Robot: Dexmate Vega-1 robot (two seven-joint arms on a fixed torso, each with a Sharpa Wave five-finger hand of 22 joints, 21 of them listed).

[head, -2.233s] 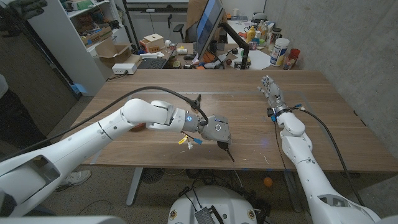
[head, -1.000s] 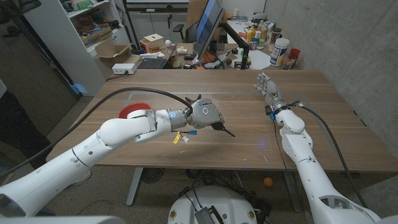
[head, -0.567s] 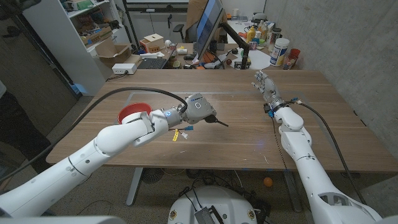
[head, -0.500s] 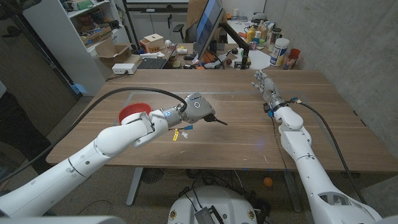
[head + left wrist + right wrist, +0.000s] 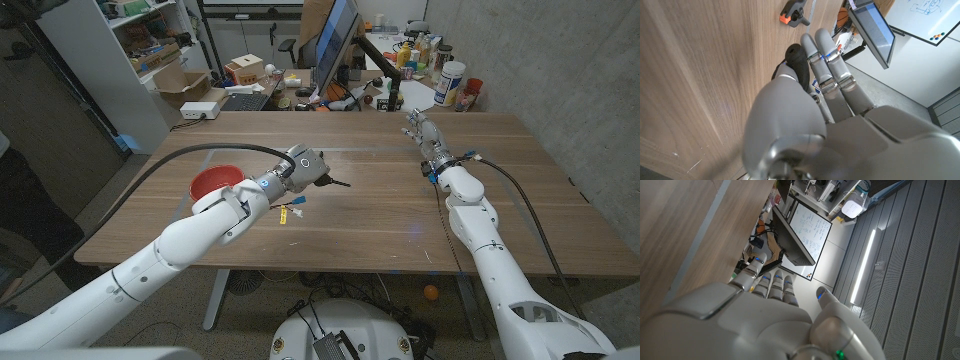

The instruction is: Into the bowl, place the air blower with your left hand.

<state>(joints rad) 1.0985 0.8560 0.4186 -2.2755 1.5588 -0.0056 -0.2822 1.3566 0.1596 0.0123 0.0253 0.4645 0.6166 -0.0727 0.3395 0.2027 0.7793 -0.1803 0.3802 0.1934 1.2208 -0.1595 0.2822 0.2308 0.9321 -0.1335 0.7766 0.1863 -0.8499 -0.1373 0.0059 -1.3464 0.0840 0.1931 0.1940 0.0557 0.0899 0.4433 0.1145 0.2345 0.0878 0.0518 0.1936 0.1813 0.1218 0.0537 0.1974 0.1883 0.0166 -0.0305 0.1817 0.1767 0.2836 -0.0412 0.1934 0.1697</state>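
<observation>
Left hand [image 5: 307, 166] grips the black air blower [image 5: 796, 62] above the table [image 5: 400, 215]. Red bowl [image 5: 217, 184] just beside its forearm. Right hand [image 5: 421, 132] empty, fingers apart.

The air blower [image 5: 330, 180] is black, with a rounded bulb [image 5: 796, 59] and a thin nozzle that sticks out sideways, held above the middle of the table in the left hand [image 5: 306, 167]. The bowl [image 5: 217, 184] is red and round, standing upright near the table's left edge.

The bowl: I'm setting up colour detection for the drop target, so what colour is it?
Red, plain; the bowl shows best in the head view.
</observation>
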